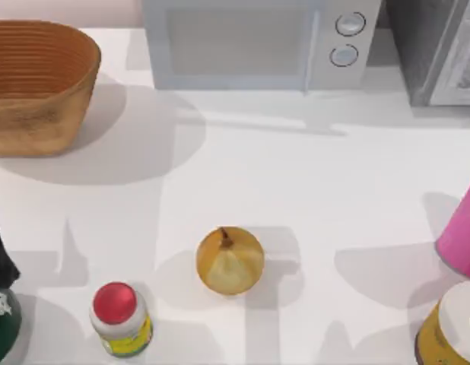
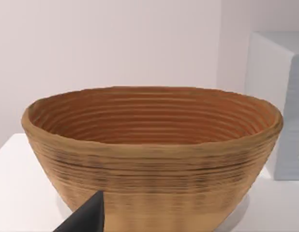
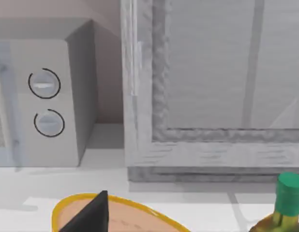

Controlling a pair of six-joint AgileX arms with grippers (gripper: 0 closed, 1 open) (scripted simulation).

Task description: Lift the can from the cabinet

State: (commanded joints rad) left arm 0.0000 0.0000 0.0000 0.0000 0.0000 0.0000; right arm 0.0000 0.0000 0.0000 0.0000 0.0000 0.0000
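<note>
The cabinet (image 1: 421, 53) stands at the back right of the table, a dark grey speckled box. Its pale, white-framed door (image 3: 212, 72) faces the right wrist camera and looks closed. The can is hidden. A dark tip of my right gripper (image 3: 91, 215) shows low in the right wrist view, in front of the cabinet and above a yellow-rimmed round top (image 3: 135, 217). A dark tip of my left gripper (image 2: 86, 220) shows in the left wrist view, close to the woven basket (image 2: 149, 159).
A white microwave (image 1: 250, 42) with two knobs sits left of the cabinet. The basket (image 1: 37, 84) is at the back left. A pear (image 1: 230, 261), a red-capped bottle (image 1: 119, 319), a pink cylinder (image 1: 459, 236), a white-lidded yellow tub (image 1: 452, 327) and a green-capped bottle (image 3: 285, 203) stand nearer.
</note>
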